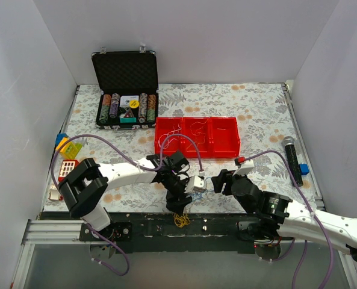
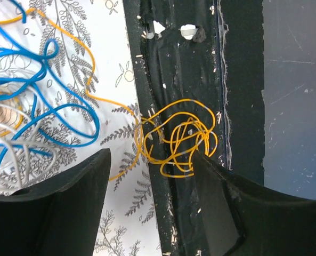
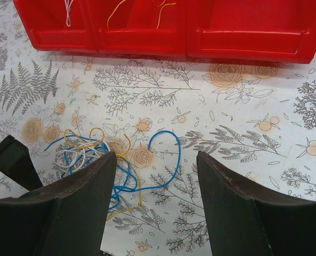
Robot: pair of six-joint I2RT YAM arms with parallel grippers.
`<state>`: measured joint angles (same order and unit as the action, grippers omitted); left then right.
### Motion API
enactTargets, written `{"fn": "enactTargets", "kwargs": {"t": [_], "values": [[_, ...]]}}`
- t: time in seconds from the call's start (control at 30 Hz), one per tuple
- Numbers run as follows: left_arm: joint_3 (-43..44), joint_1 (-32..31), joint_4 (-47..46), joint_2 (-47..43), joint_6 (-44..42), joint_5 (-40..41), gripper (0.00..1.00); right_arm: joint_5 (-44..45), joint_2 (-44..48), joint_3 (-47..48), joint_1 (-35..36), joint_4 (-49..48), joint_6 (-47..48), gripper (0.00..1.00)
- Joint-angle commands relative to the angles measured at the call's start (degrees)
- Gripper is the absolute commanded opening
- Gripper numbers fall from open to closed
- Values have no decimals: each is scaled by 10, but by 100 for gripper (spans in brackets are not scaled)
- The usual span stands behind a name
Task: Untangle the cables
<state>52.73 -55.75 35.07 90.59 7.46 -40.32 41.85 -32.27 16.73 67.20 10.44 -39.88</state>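
The cables (image 3: 102, 160) lie tangled on the floral table (image 1: 256, 102). 1 yellow coil (image 2: 179, 141) trails onto the black edge (image 2: 189, 64), between the open left gripper's (image 2: 150, 168) fingers. The right gripper (image 3: 156, 162), also open, hovers beside them. A red tray (image 3: 243, 32) sits beyond.

The cables (image 3: 86, 152) are thin wires in smooth, slightly glossy plastic coating. The table (image 3: 243, 122) has a matt, smooth cover with a floral print. The red tray (image 3: 243, 32) is glossy plastic. The black strip (image 2: 184, 69) along the table's near edge looks rough and scuffed. The fingers (image 2: 56, 213) of my left hand (image 2: 151, 153) are matt black plastic.
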Motion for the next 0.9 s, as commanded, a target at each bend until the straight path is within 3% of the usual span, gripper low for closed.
{"fn": "enactTargets", "kwargs": {"t": [0.0, 0.13, 0.3, 0.43, 0.63, 0.87], "values": [[-3, -20, -22, 6, -3, -17, 60, 13, 11, 23, 2, -14, 0, 70], [-7, -25, -33, 15, 0, -9, 51, 16, 18, 22, 2, -9, -2, 70], [4, -25, -26, 16, 1, -2, 16, 17, 22, 19, 2, -3, -7, 70], [5, -25, -18, 13, -1, 2, 0, 20, 27, 19, 2, -2, -6, 69], [40, -25, 17, -16, 13, 10, 0, 21, 34, 23, 2, 5, -6, 69], [155, -24, 109, -56, 36, 38, 0, 19, 30, 36, 2, 0, 8, 69]]}}
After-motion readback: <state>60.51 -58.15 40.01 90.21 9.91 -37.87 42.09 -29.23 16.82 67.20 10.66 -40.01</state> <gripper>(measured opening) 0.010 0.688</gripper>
